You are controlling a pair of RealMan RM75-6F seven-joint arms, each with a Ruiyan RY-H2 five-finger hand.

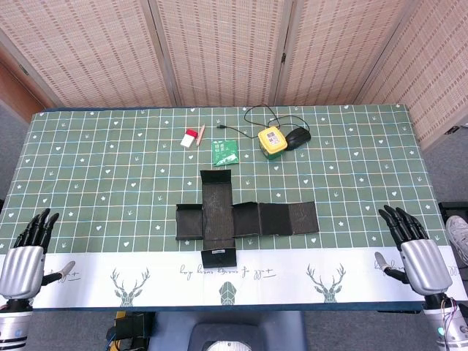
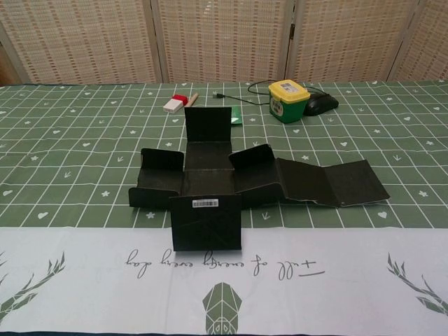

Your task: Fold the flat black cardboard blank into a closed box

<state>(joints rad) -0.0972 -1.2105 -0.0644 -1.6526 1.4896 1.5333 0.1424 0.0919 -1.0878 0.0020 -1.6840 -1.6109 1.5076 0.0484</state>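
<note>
No fold is yet finished — the black cross-shaped cardboard blank (image 1: 245, 217) lies untouched between the left hand (image 1: 28, 252) and right hand (image 1: 413, 248), fingers spread, nothing held — its side flaps must be raised first

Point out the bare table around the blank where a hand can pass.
Bare: cloth between left hand and blank; between blank and right hand; white strip below it. Crowded: behind it, by packet, eraser, yellow tub, mouse.

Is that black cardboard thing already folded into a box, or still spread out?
Mostly spread out: the black cardboard blank lies as an open cross, its short flaps partly raised, no hand touching it.
</note>
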